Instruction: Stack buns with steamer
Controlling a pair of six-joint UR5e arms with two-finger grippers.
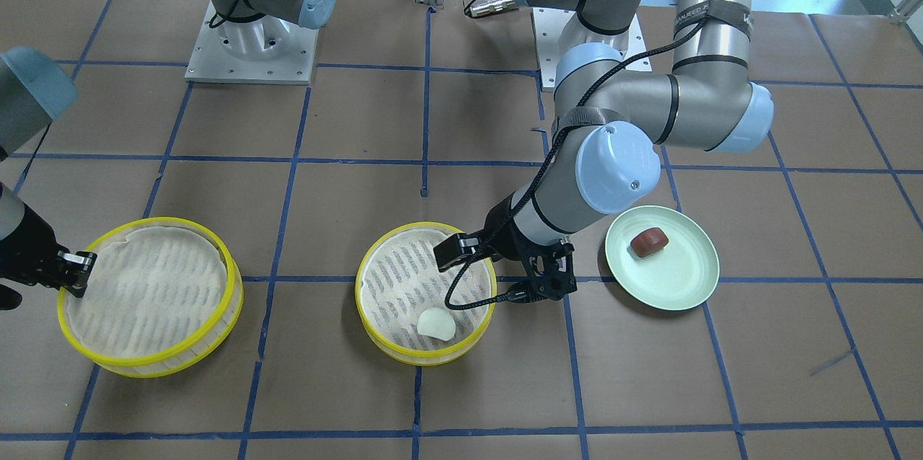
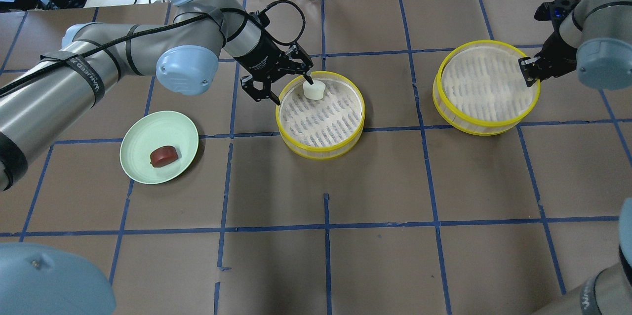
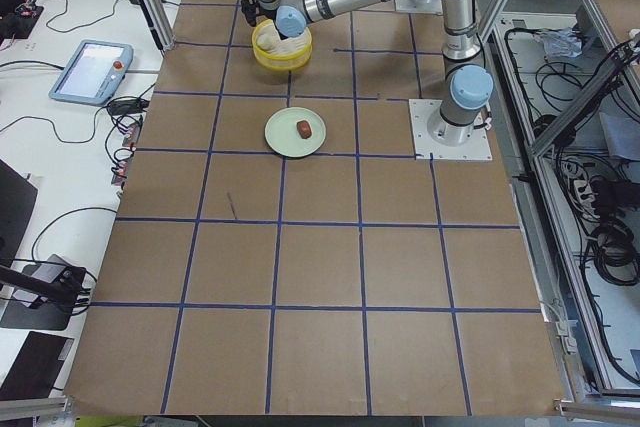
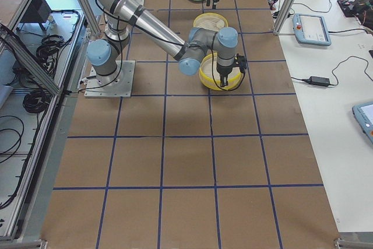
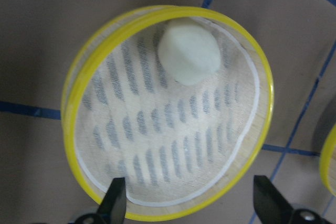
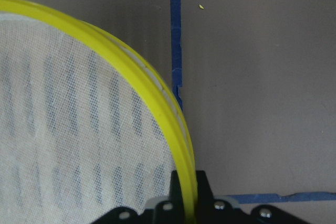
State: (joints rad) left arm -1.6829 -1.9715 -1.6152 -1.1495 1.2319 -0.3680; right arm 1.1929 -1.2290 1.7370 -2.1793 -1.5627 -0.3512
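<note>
Under the left wrist camera, left fingers (image 5: 116,202): spread wide with nothing between them, tips over the near rim of the middle steamer (image 5: 157,10).
Left wrist view, white bun (image 5: 188,50): lies on the steamer's cloth liner, close to the rim opposite the fingertips and apart from them.
Right wrist view, right fingers (image 6: 203,190): drawn narrow and clamped on the yellow rim of the second steamer (image 6: 63,129), one on each side of the wall.
Overhead view, left fingers: wide apart at the middle steamer's far-left edge. One tip is just beside the white bun, but whether it touches cannot be told.
Overhead view, right fingers: gripping the second steamer's right-hand rim.
Overhead view, red-brown bun (image 2: 163,155): rests on the pale green plate (image 2: 148,127), on the robot's left, well apart from both steamers.
Overhead view, desk (image 2: 375,191): brown paper with a blue tape grid. The plate and the middle steamer stand on it; the second steamer is held up off it.
Front-facing view, white bun: near the steamer rim closest to this camera.
Front-facing view, left fingers: seen between the middle steamer and the plate, pointing down.
Side views, room: a teach pendant (image 3: 90,69) and cables lie on a white bench beside the desk, with aluminium frame posts around it. The fingers are too small here to judge.
</note>
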